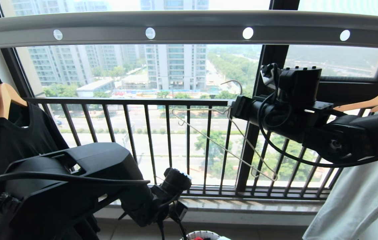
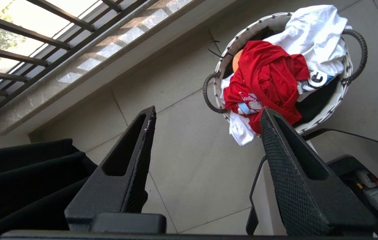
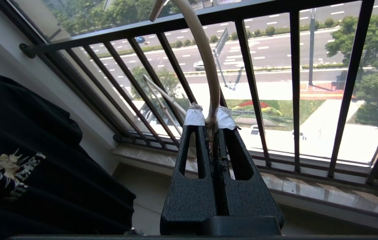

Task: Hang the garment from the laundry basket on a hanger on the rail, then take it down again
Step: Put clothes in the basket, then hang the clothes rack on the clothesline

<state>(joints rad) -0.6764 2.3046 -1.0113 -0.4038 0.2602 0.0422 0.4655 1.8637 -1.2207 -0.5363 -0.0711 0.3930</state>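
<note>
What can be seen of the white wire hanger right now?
The hanger is thin pale wire, bare, with a small hook at each shoulder end. It hangs tilted before the window bars, well below the rail. The right gripper has its jaws shut on the neck, the top hook curving free above them.

right gripper (image 1: 234, 107) clasping hanger (image 1: 222, 146), under rail (image 1: 189, 28)

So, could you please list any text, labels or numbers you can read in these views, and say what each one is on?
"G": one large dark letter on the white shirt in the laundry basket.
White print on the red T-shirt: too crumpled to read.
Pale print on the black T-shirt: not legible.
</note>
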